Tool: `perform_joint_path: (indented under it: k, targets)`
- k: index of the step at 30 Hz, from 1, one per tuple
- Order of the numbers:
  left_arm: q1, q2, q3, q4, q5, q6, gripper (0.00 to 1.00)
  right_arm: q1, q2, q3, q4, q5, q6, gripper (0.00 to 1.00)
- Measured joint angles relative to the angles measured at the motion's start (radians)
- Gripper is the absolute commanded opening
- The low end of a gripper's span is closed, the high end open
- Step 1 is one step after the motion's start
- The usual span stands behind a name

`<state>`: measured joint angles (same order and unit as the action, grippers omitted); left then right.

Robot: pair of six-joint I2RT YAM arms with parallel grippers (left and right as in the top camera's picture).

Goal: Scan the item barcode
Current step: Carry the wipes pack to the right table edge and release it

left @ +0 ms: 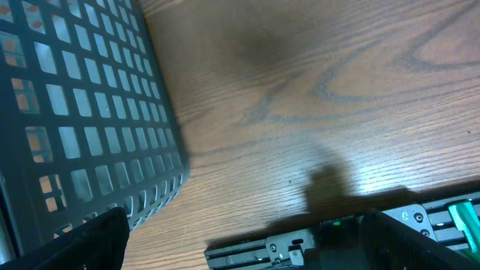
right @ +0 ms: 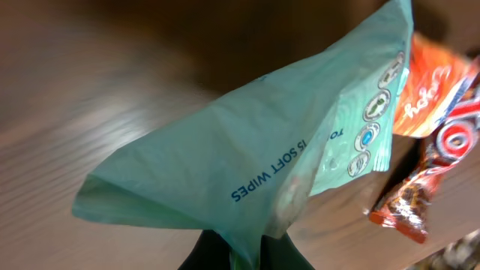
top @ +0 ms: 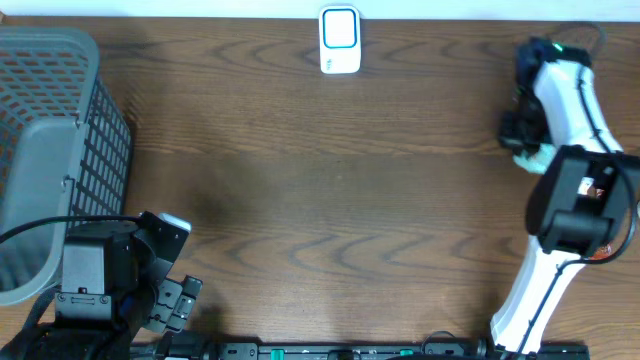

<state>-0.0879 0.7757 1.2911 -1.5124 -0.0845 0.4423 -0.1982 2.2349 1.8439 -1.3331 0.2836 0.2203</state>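
The item is a pale green soft-wipes pack (right: 247, 150). My right gripper (right: 247, 253) is shut on its lower edge and holds it off the table. From overhead only a green corner of the pack (top: 533, 158) shows beside my right gripper (top: 524, 143) at the far right. No barcode shows on the visible face. A white scanner (top: 340, 40) with a blue-framed window stands at the table's back edge, centre. My left gripper (left: 247, 255) is open with nothing in it near the front left; one dark finger (left: 82, 244) shows at the lower left.
A grey mesh basket (top: 95, 130) stands at the left, and its wall (left: 90, 127) fills the left of the left wrist view. Orange and red snack packets (right: 427, 142) lie on the table beside the wipes. A black rail (top: 340, 350) runs along the front edge.
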Motion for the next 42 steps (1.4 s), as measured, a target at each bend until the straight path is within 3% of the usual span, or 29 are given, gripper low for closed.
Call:
perform_joint_path:
  k: [5, 10, 11, 12, 13, 14, 16, 17, 23, 31, 42]
  targets:
    - [0.000, 0.000, 0.000, 0.000, 0.000, 0.000, 0.98, -0.099, 0.000, -0.159, 0.133, -0.008, 0.025, 0.01]
    - [0.000, 0.000, 0.000, 0.000, 0.000, 0.000, 0.98, -0.148, -0.024, -0.208, 0.182, 0.018, 0.060, 0.01]
    - [0.000, 0.000, 0.000, 0.000, 0.000, 0.000, 0.98, -0.164, -0.024, -0.208, 0.183, 0.022, 0.067, 0.06]
    - [0.000, 0.000, 0.000, 0.000, 0.000, 0.000, 0.98, -0.181, -0.024, -0.208, 0.185, 0.025, 0.076, 0.23]
    - [0.000, 0.000, 0.000, 0.000, 0.000, 0.000, 0.98, -0.203, -0.024, -0.208, 0.188, 0.028, 0.083, 0.52]
    - [0.000, 0.000, 0.000, 0.000, 0.000, 0.000, 0.98, -0.226, -0.023, -0.208, 0.192, 0.026, 0.091, 0.72]
    - [0.000, 0.000, 0.000, 0.000, 0.000, 0.000, 0.98, -0.272, -0.018, -0.204, 0.187, 0.026, 0.091, 0.94]
    - [0.000, 0.000, 0.000, 0.000, 0.000, 0.000, 0.98, -0.294, -0.020, -0.200, 0.179, 0.016, 0.092, 0.99]
    - [0.000, 0.000, 0.000, 0.024, -0.001, 0.000, 0.98, -0.350, -0.014, -0.121, 0.110, -0.134, 0.082, 0.99]
    - [0.000, 0.002, 0.000, 0.028, -0.001, 0.000, 0.98, -0.215, -0.092, 0.014, 0.088, -0.349, 0.019, 0.99]
    - [0.000, 0.002, 0.000, 0.027, -0.004, 0.000, 0.98, 0.029, -0.678, 0.078, 0.092, -0.442, -0.002, 0.99]
